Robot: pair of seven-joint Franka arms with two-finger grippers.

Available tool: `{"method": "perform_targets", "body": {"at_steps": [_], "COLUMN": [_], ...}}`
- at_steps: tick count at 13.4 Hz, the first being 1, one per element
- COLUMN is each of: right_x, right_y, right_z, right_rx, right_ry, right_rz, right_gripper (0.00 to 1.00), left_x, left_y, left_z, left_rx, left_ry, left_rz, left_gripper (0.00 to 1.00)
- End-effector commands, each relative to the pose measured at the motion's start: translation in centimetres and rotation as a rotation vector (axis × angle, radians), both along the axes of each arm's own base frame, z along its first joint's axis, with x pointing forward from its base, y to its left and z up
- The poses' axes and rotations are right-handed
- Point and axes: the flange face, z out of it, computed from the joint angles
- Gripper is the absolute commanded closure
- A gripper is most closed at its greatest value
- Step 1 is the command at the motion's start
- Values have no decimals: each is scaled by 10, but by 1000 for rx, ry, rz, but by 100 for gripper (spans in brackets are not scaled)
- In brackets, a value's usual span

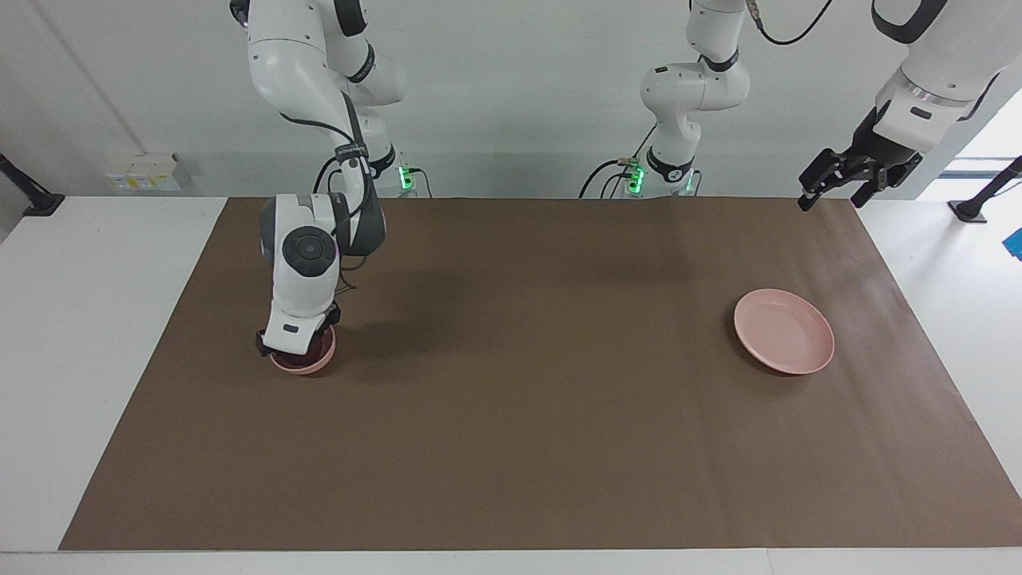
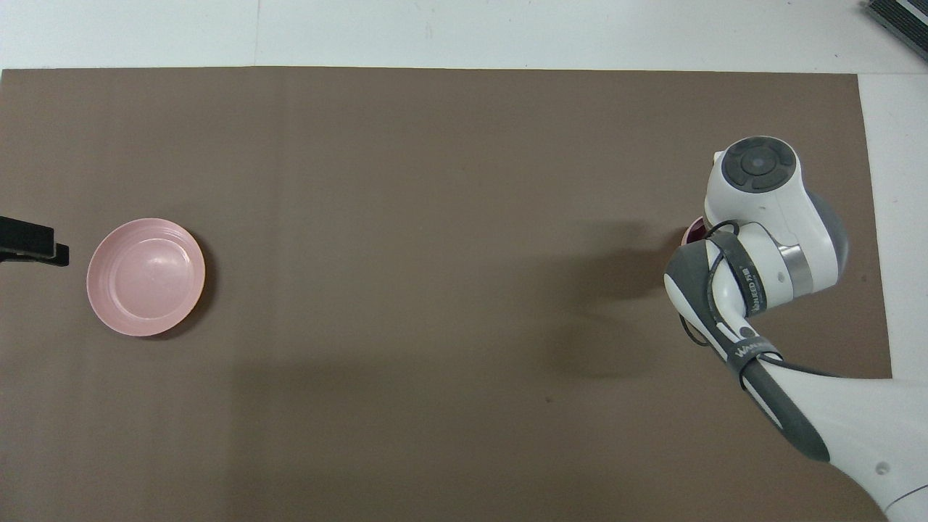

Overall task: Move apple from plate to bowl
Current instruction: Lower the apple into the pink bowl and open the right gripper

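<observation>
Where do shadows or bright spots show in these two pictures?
Facing view: a soft shadow lies on the brown mat beside the bowl; strong daylight by the left gripper. Overhead view: faint sheen inside the plate.

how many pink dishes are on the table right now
2. The plate lies bare toward the left arm's end of the table. The bowl sits toward the right arm's end, mostly covered by the right gripper.

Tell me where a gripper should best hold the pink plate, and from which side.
Probably its raised rim, from above, one finger inside and one outside: the plate lies flat, shallow and empty, seemingly too wide to span.
</observation>
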Motion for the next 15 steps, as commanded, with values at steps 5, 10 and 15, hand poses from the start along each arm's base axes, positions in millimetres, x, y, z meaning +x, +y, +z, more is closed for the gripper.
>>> {"method": "perform_targets", "body": {"at_steps": [5,10,15], "right_x": [-2,-3,-22], "right_y": [-4,-2,7], "right_z": [9,62,138], "right_rx": [28,138,208], "right_ry": [-14,-101,-224], "right_rz": [3,-103,-490], "right_gripper": [0,0,0], "left_x": [0,-2,-3], "left_y": [-5,-9,-7], "left_z": [16,23,24], "left_rx": [59,50,42], "left_ry": [-13,1,3], "left_rz": [-117,-119,-112], "left_gripper": [0,0,0]}}
